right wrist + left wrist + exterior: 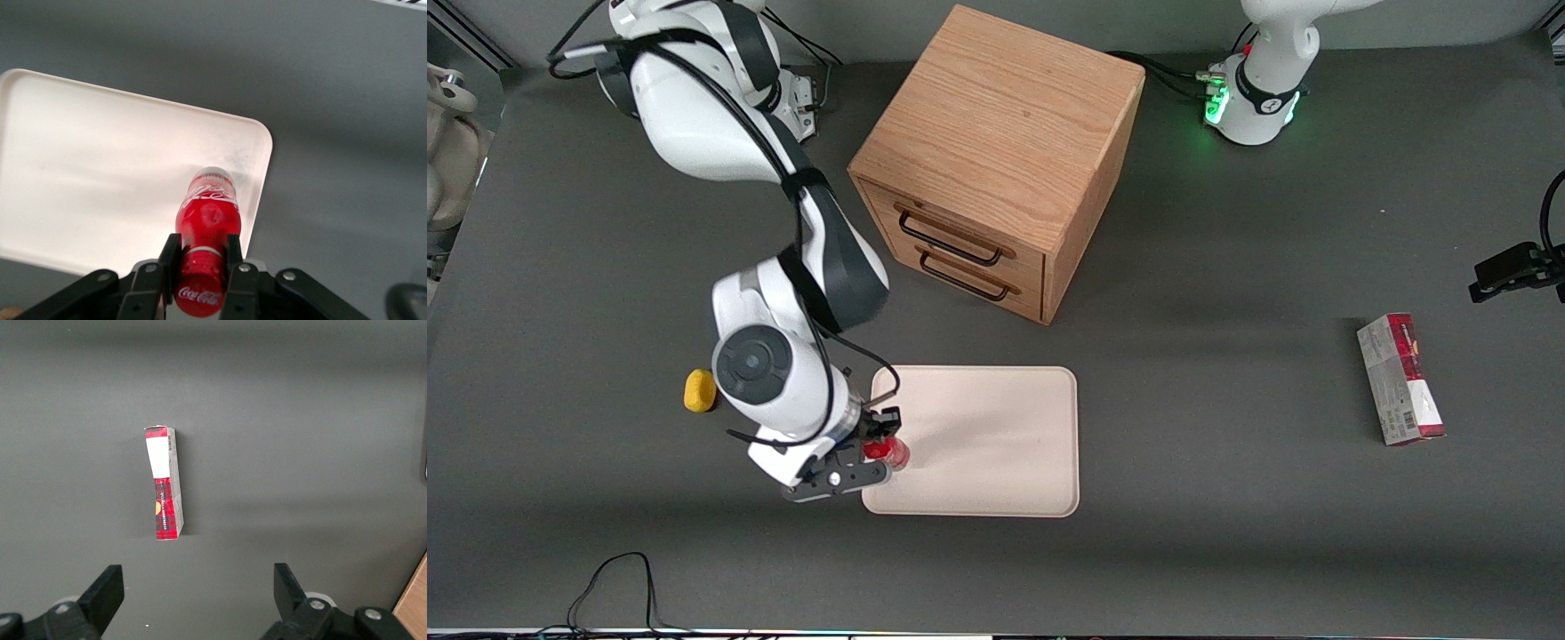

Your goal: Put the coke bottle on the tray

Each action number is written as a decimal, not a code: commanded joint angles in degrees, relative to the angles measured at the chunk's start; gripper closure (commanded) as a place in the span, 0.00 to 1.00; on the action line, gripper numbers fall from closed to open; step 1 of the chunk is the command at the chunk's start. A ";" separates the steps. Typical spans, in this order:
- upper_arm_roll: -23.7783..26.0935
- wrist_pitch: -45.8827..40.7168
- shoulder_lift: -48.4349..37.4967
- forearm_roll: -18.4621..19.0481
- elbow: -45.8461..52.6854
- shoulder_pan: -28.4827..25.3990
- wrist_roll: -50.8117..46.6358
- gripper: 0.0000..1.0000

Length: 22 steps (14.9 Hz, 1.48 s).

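Gripper (879, 442) fingers clamped on the neck of the coke bottle (207, 217), holding it over the tray (996, 418) at the tray's edge nearest the working arm. Tray sits mid-worktop toward the front edge. Bottle upright; base contact with tray cannot be confirmed.

The grey table (1227, 498) carries a wooden drawer cabinet (996, 160), the tray (996, 444) nearer the camera, a yellow object (699, 390) and a carton (1400, 379); the gripper (879, 449) hangs above the tray's edge
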<state>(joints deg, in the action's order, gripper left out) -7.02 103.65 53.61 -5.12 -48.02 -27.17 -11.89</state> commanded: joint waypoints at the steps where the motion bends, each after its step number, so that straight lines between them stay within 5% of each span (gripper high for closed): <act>1: 0.25 1.55 1.85 0.82 2.31 0.36 -0.59 1.00; 6: 0.25 2.87 2.91 0.82 1.70 0.54 -0.76 1.00; 7: 0.25 2.87 2.91 0.73 1.70 0.54 -1.20 0.80; 8: 0.25 2.87 2.91 0.73 1.61 0.45 -1.38 0.11; 9: 0.25 2.87 2.38 0.55 1.17 0.45 -1.47 0.00; 12: -0.01 0.69 -0.33 0.46 -0.05 0.36 -1.38 0.00; 22: -3.43 -28.30 -18.44 1.61 -0.85 0.62 -2.35 0.00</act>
<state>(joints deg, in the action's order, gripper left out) -9.11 79.03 38.89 -4.29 -47.00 -26.55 -13.74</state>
